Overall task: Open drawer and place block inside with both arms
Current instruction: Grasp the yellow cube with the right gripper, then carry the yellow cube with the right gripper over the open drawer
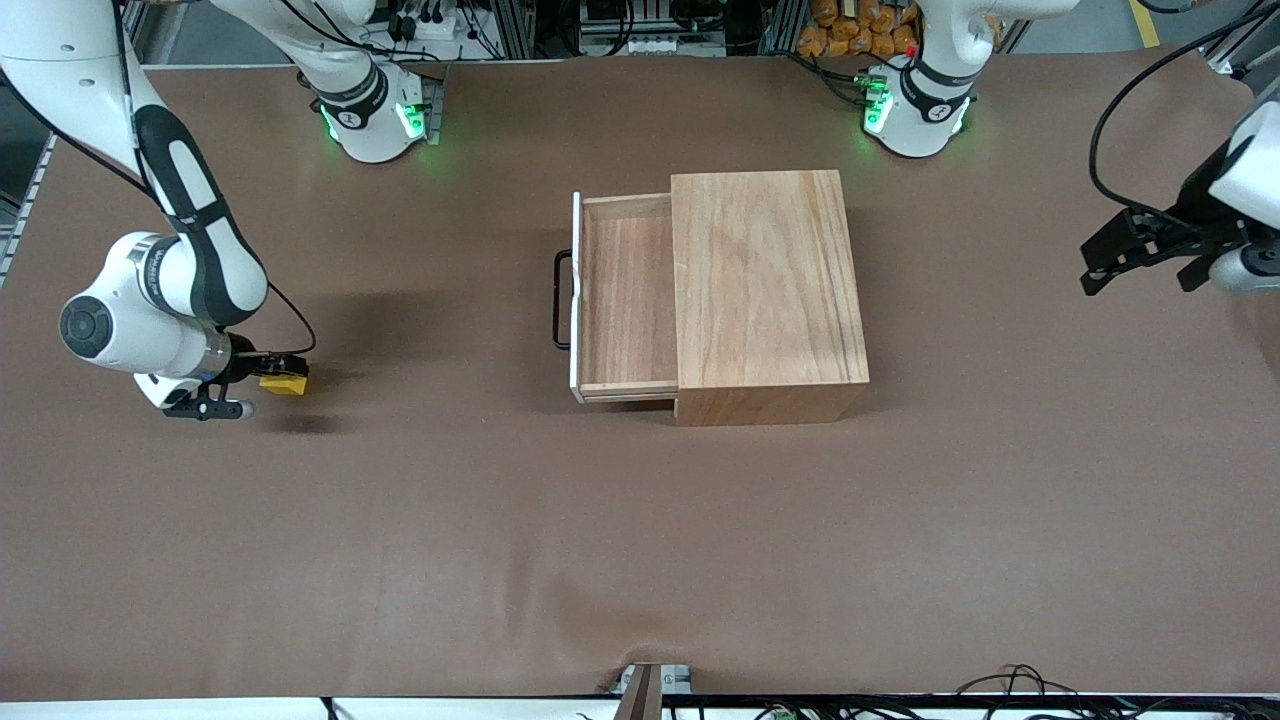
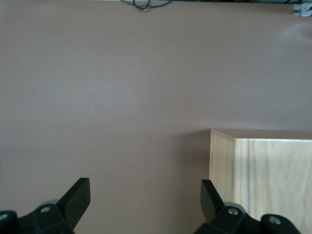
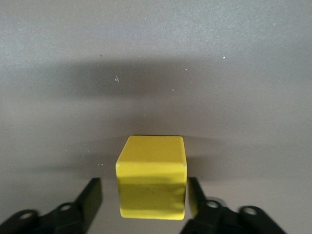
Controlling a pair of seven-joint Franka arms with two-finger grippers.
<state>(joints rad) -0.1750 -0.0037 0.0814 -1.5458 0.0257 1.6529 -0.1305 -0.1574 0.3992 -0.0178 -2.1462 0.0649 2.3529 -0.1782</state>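
Wooden drawer (image 1: 625, 300) stands open, handle (image 1: 560, 300) toward the right arm.

left arm (image 1: 1240, 180) cropped, drawer (image 1: 625, 295) partly inside box (image 1: 765, 290)

brown table cover (image 1: 640, 560); cables, metal framing along edges.

you see the drawer (image 1: 625, 300) pulled out of the box (image 1: 765, 290) toward the right arm's end, the block (image 1: 284, 381) well apart there.
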